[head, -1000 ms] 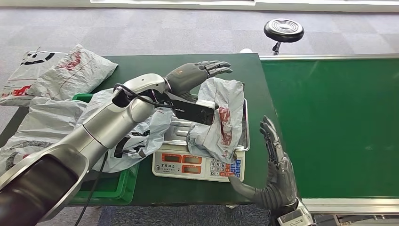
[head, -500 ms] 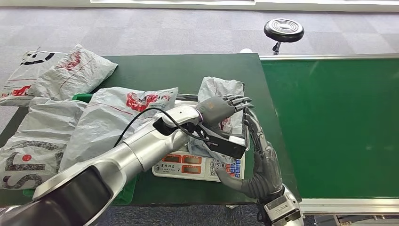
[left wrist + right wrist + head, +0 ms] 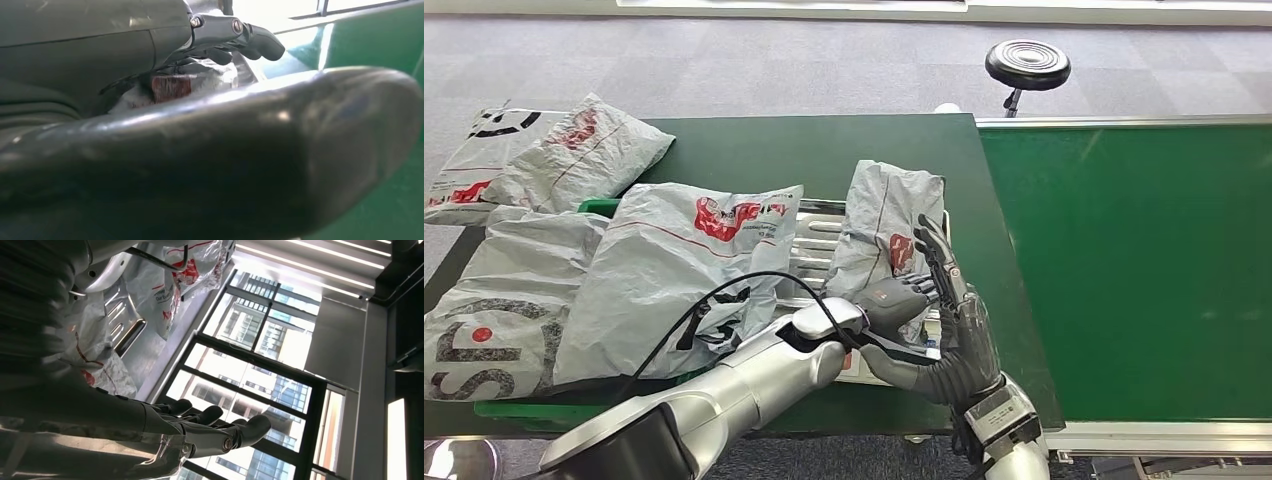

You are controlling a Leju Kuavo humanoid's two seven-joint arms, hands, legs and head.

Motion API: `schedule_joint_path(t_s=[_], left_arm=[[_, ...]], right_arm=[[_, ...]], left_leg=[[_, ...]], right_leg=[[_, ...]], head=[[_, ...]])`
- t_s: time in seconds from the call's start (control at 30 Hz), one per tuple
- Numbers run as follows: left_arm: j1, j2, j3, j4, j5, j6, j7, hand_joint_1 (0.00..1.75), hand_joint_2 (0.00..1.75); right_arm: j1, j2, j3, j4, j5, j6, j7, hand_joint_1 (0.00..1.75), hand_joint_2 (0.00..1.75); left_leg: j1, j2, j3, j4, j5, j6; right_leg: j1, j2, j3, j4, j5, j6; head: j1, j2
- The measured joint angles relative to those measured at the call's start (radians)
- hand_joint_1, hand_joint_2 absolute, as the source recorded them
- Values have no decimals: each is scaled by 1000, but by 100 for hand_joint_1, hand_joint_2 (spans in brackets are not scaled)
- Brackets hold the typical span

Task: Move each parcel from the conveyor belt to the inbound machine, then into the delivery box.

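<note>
The parcel (image 3: 884,245), a crumpled grey bag with red print, stands tilted on the steel pan of the scale (image 3: 816,238), its lower end between the two hands. The right hand (image 3: 954,320) stands upright against the parcel's conveyor side, its fingers (image 3: 932,250) straight, spread and pointing up past the bag. The left hand (image 3: 902,298) presses in from the other side, low down; whether its fingers close on the bag I cannot tell. In the right wrist view the straight fingers (image 3: 220,422) stand out against the window, beyond the bag's crinkled skin. The scale sits on the dark green worktop (image 3: 754,150), with the belt (image 3: 1124,260) just beside it. More bags (image 3: 674,270) fill the green box (image 3: 604,208) near the scale.
</note>
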Motion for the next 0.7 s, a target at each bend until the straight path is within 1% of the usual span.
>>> schedule_joint_path(t_s=[0.23, 0.37, 0.47, 0.5, 0.6, 0.63, 0.7], left_arm=[[27, -9, 12, 26, -8, 5, 9, 0, 0], [43, -12, 20, 36, -33, 7, 23, 0, 175], [50, -12, 20, 41, -62, 8, 32, 0, 175], [51, -12, 20, 42, -68, 8, 33, 24, 175], [53, -12, 20, 45, -85, 10, 33, 155, 175], [54, -11, 20, 45, -92, 13, 31, 175, 175], [55, -10, 22, 46, -102, 22, 25, 175, 175]], right_arm=[[-12, 2, 9, 19, -5, 14, -3, 0, 175], [-35, 5, 18, 33, -16, 26, -2, 0, 175], [-47, 6, 22, 43, -20, 34, -2, 0, 175], [-49, 6, 24, 46, -22, 35, -2, 0, 175], [-55, 6, 26, 57, -28, 36, -4, 0, 175], [-57, 6, 27, 60, -30, 37, -5, 0, 175], [-58, 6, 29, 67, -34, 39, -6, 0, 175]], left_leg=[[0, 0, 0, 0, 0, 0], [0, 0, 0, 0, 0, 0], [0, 0, 1, 0, 0, 0], [0, 0, 1, 0, 0, 0], [0, 0, 1, 0, 0, 0], [0, 0, 1, 0, 0, 0], [0, -1, 1, 0, 0, 0]], right_leg=[[0, 0, 0, 0, 0, 0], [0, 0, 0, 0, 0, 0], [0, 0, 1, 0, 0, 0], [0, 0, 1, 0, 0, 0], [0, 0, 1, 0, 0, 0], [0, 0, 1, 0, 0, 0], [0, 0, 1, 0, 0, 0]], head=[[0, 0], [0, 0], [0, 0], [0, 0], [0, 0], [0, 0], [0, 0]])
